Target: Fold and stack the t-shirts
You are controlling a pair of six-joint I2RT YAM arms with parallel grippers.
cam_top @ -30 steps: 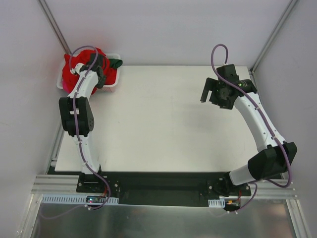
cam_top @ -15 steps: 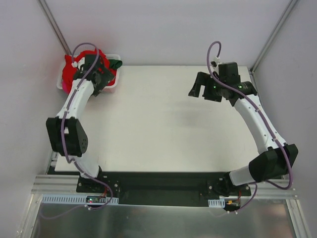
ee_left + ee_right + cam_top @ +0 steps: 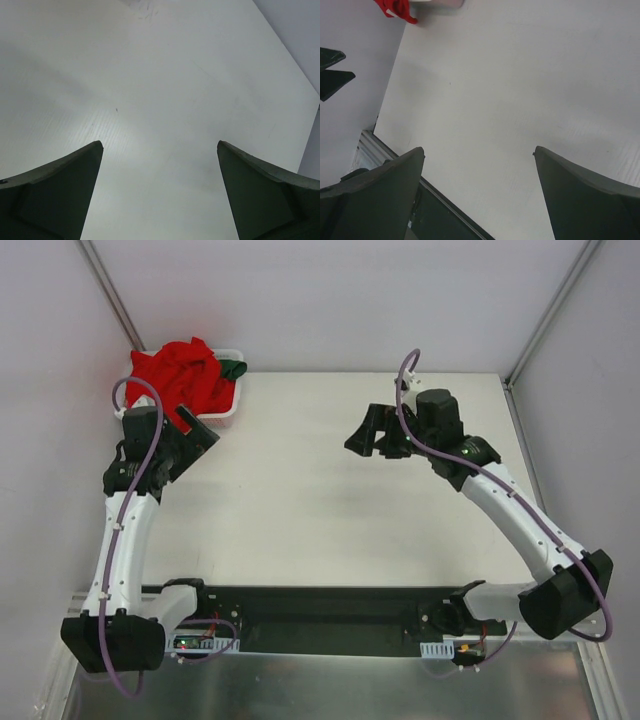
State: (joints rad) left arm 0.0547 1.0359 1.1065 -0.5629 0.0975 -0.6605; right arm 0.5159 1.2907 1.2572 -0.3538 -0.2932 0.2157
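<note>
The t-shirts (image 3: pixel 178 372) lie as a crumpled bright red heap in the white basket (image 3: pixel 225 412) at the table's far left corner. A dark green one (image 3: pixel 233 368) shows at the heap's right side. My left gripper (image 3: pixel 196 438) hangs open just in front of the basket, apart from the cloth. In the left wrist view the left gripper (image 3: pixel 159 145) has only bare table between its fingers. My right gripper (image 3: pixel 366 440) is open over the far middle of the table. In the right wrist view the right gripper (image 3: pixel 478 150) holds nothing, and a strip of red cloth (image 3: pixel 396 11) shows at the top left.
The white table (image 3: pixel 330 510) spreads between the arms, with grey walls on three sides. A black rail (image 3: pixel 320 605) with the arm bases runs along the near edge. The right wrist view catches the left gripper's fingers (image 3: pixel 332 70) at its left edge.
My left gripper has opened and drawn back out of the basket toward the near side, leaving the red heap there. My right arm has swung left toward the table's middle.
</note>
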